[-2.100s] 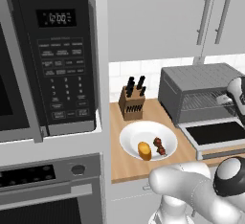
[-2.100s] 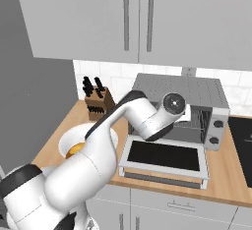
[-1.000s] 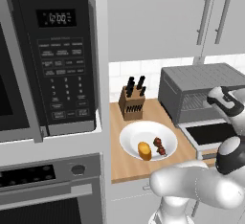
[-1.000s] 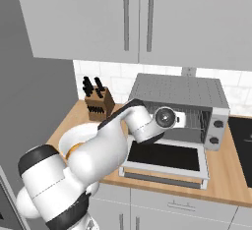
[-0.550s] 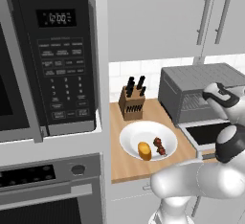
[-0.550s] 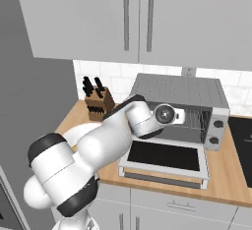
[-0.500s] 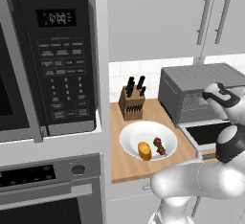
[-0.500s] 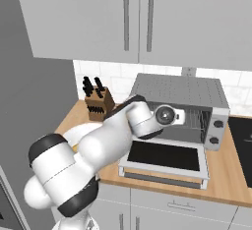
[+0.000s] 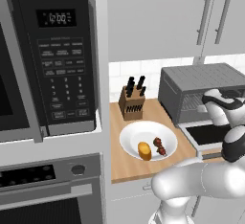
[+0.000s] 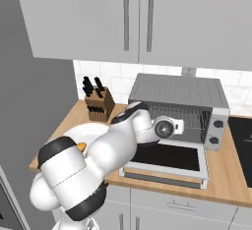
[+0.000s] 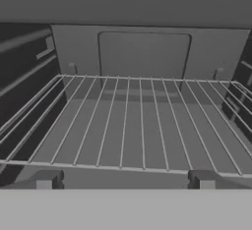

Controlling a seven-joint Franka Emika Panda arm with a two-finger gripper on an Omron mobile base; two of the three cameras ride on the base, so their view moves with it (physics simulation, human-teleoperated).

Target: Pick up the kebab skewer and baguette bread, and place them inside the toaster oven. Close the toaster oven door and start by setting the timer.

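Jaws spread wide, nothing between them; the gripper [image 11: 125,181] points straight into the toaster oven [image 10: 182,94]. Over the last couple of seconds the hand has stayed at the cavity mouth. Just ahead of the jaws: bare wire rack [image 11: 138,121], back wall beyond. Below them, the toaster oven door [image 10: 165,158] lies dropped open. Well off to the jaws' left, the kebab skewer [image 9: 160,146] and baguette bread [image 9: 144,151] sit side by side in the white bowl [image 9: 131,139]. Judgement: oven open, loading not begun; first pick comes next.
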